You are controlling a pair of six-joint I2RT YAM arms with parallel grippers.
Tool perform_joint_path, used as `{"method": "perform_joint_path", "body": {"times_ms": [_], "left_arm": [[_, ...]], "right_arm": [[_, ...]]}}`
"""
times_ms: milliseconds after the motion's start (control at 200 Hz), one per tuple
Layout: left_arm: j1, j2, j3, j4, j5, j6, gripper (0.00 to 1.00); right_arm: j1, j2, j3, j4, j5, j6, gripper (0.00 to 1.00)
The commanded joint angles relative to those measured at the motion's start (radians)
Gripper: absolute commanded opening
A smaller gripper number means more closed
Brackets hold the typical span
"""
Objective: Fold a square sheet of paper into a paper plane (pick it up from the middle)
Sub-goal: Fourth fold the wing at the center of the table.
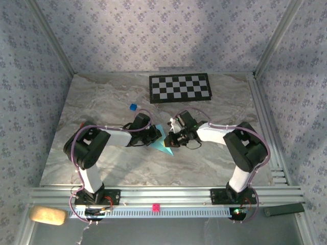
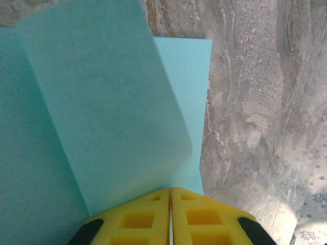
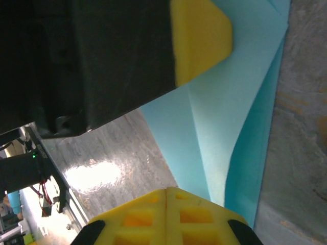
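Note:
The square sheet of paper (image 1: 163, 146), light blue and partly folded, lies at the table's middle between both grippers. My left gripper (image 1: 157, 136) is shut on it. In the left wrist view a curled flap of the sheet (image 2: 102, 102) rises straight out from between the closed yellow pads (image 2: 199, 217) of that gripper (image 2: 170, 190). My right gripper (image 1: 170, 139) faces it from the right, also shut. In the right wrist view this gripper (image 3: 167, 190) rests against the sheet's (image 3: 225, 102) near edge. I cannot tell whether paper is pinched there. The left gripper's yellow pad (image 3: 199, 41) shows above.
A black-and-white checkerboard (image 1: 180, 88) lies at the back of the marble table (image 1: 102, 163). A tiny dark-blue cube (image 1: 133, 107) sits left of centre, behind the left arm. An aluminium rail (image 1: 168, 196) runs along the near edge, and patterned walls close in both sides.

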Motion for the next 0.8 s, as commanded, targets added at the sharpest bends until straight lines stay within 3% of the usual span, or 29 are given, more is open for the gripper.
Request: {"method": "perform_joint_path", "body": {"times_ms": [0,795], "left_arm": [[0.004,0.043,-0.019,-0.07,-0.038,0.011,0.09],[0.003,0.032,-0.01,-0.079,-0.039,0.023,0.1]], "right_arm": [[0.002,0.034,0.037,-0.021,0.03,0.019,0.03],[-0.013,0.059,-0.058,0.005,0.06,0.05,0.03]]}}
